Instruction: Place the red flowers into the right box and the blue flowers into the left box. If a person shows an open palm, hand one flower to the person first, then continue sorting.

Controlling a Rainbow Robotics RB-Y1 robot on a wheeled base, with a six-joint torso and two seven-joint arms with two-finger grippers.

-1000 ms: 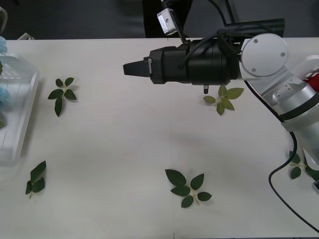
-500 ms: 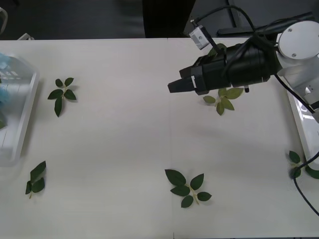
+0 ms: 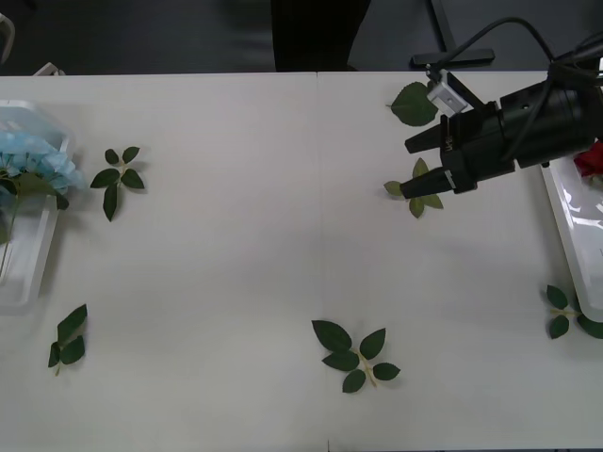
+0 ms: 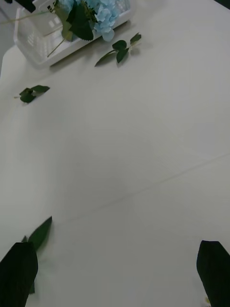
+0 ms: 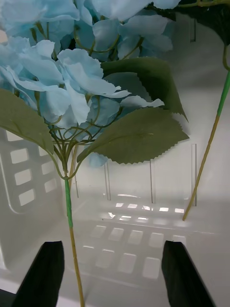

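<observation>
Right gripper point(image 3: 412, 167): fingers apart, empty, above table near right box point(image 3: 571, 221). Left gripper point(image 5: 112, 271): fingers apart, over left box point(image 5: 143, 225). Blue flowers point(image 3: 38, 160) in left box; red flower point(image 3: 592, 160) in right box.

My front cam sits up above my arms, looking fwd and down at the white table point(image 3: 245, 273); my left is on its left side, and it sees from the left box point(image 3: 28, 235) across to the right box point(image 3: 575, 226). Right wrist cam rides fairly high, aimed low across the tabletop toward the far left box point(image 4: 43, 48) w/ the blue flowers point(image 4: 98, 12), so it overlaps w/ the front cam on that box, the blooms and some leaf sprigs point(image 4: 120, 48). Left wrist cam is super close, basically inside the left box point(image 5: 129, 225), staring at the blue flowers point(image 5: 72, 72) and stems, also seen from the front point(image 3: 38, 160).
</observation>
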